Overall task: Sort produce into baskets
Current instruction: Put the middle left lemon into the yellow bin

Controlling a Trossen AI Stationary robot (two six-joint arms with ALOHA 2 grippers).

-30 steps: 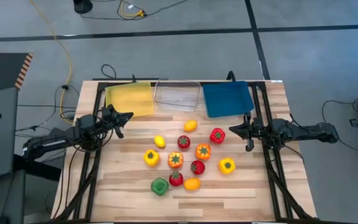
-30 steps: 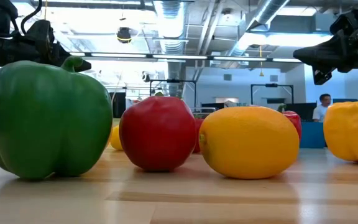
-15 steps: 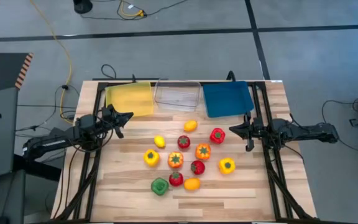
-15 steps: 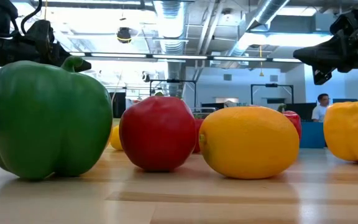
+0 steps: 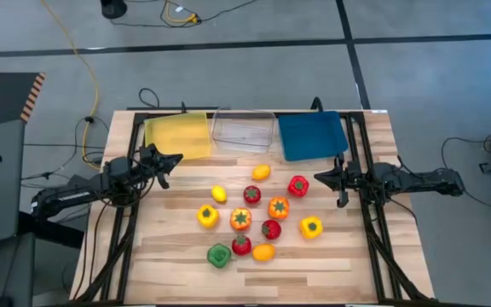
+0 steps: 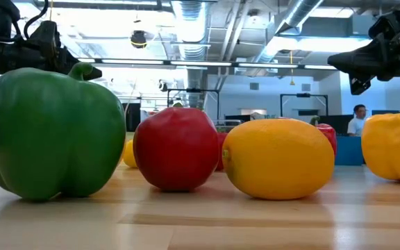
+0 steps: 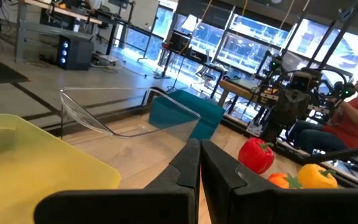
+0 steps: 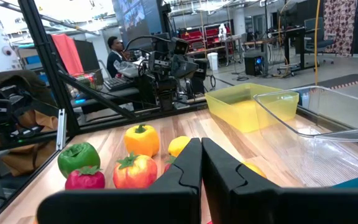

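1. The left end effector (image 5: 174,159) and the right end effector (image 5: 320,179) hang closed – both empty.
2. The produce (image 5: 252,195) lies between them on the table (image 5: 177,264).
3. The baskets (image 5: 245,130) sit beyond.
4. Open wide first – then grab one fruit gently.

Yellow bin (image 5: 177,135), clear bin (image 5: 243,130), blue bin (image 5: 310,136); green pepper (image 5: 219,255).
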